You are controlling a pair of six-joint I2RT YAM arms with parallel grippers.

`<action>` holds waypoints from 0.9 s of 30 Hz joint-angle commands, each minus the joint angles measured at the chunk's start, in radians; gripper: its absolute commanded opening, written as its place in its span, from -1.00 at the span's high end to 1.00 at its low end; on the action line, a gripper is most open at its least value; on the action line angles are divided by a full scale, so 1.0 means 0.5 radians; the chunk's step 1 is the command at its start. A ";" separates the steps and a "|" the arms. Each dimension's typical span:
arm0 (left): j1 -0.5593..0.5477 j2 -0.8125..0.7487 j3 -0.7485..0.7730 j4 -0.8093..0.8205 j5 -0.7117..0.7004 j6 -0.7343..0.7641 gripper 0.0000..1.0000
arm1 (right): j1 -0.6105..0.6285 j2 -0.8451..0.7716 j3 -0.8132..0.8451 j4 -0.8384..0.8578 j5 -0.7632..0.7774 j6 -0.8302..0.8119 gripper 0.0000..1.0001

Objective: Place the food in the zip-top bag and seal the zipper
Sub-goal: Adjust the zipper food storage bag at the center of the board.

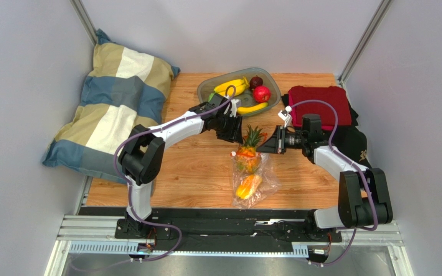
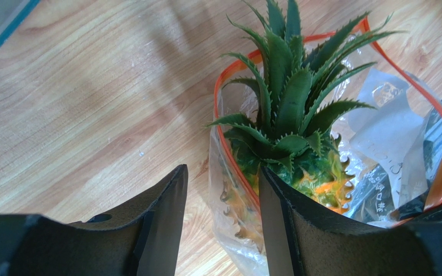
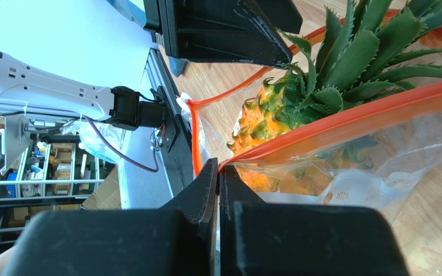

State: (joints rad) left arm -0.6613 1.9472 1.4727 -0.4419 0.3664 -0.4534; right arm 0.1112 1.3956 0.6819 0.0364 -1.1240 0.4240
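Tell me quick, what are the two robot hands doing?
Left gripper: open, holding nothing.
Right gripper: closed on the zipper of the zip-top bag.

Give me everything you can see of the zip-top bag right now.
The zip-top bag is clear, crinkly plastic with an orange-red zipper rim and white print. It lies on the wooden table, mouth open. A pineapple sits in it, crown sticking out; an orange-yellow fruit lies at its bottom. The right gripper pinches the zipper edge; the left gripper is open at the mouth.
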 commanded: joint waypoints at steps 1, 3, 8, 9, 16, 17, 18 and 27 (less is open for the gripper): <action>0.003 0.029 0.061 0.034 -0.006 -0.047 -0.07 | 0.026 -0.073 0.078 -0.012 0.002 -0.081 1.00; 0.006 0.069 0.061 0.034 -0.015 -0.057 -0.06 | 0.026 -0.073 0.087 -0.027 0.005 -0.090 1.00; 0.006 0.109 0.055 0.049 0.049 -0.078 0.02 | 0.026 -0.076 0.106 -0.045 0.002 -0.109 1.00; 0.006 0.115 0.055 0.049 0.059 -0.078 0.04 | 0.026 -0.076 0.106 -0.045 0.005 -0.109 1.00; 0.049 0.039 0.034 0.065 0.138 -0.093 1.00 | 0.026 -0.101 0.139 -0.067 0.011 -0.136 1.00; 0.055 0.011 0.028 0.068 0.175 -0.087 1.00 | 0.026 -0.110 0.146 -0.064 0.015 -0.142 1.00; 0.065 -0.041 0.015 0.065 0.184 -0.078 1.00 | 0.023 -0.116 0.152 -0.127 0.015 -0.142 1.00; 0.077 -0.476 -0.132 0.065 0.221 0.060 1.00 | 0.026 -0.245 0.201 -0.150 0.008 -0.133 1.00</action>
State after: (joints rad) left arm -0.6216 1.8431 1.4193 -0.4320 0.4473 -0.4675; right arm 0.1177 1.3254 0.7303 -0.0486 -1.1152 0.3832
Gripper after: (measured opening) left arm 0.007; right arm 0.010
